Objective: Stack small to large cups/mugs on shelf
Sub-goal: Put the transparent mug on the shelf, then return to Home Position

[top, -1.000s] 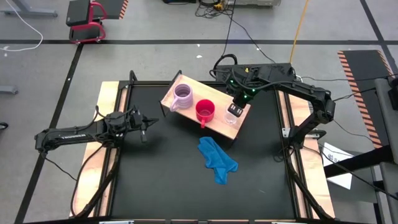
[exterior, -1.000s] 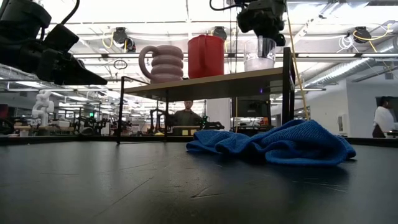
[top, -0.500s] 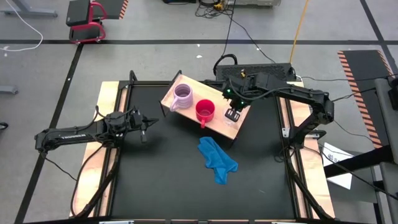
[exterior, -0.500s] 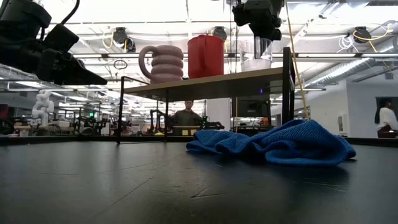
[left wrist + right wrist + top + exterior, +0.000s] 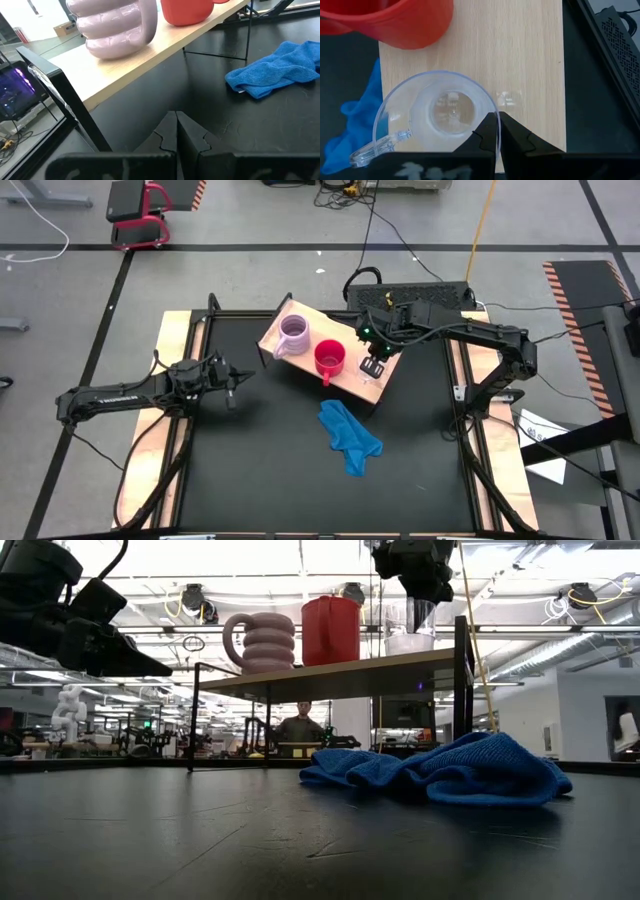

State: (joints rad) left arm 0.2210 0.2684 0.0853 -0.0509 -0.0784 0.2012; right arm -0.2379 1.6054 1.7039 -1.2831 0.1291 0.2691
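Blue cloth [image 5: 350, 438] bunched up on the black table [image 5: 270, 470]. Red stool [image 5: 141, 213] far off on the floor. White paper [image 5: 545, 450] beside the table. Person [image 5: 297, 727] in the room behind.

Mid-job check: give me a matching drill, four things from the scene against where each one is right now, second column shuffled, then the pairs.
Things:
1. lilac mug
2. red mug
3. clear cup
4. blue cloth

Places:
A. on the shelf, middle of the row
B. on the black tabletop, off the shelf
C. on the shelf, under the right end effector
D. on the shelf, at the end nearest the left arm

Pairs: 1-D, 2-A, 3-C, 4-B
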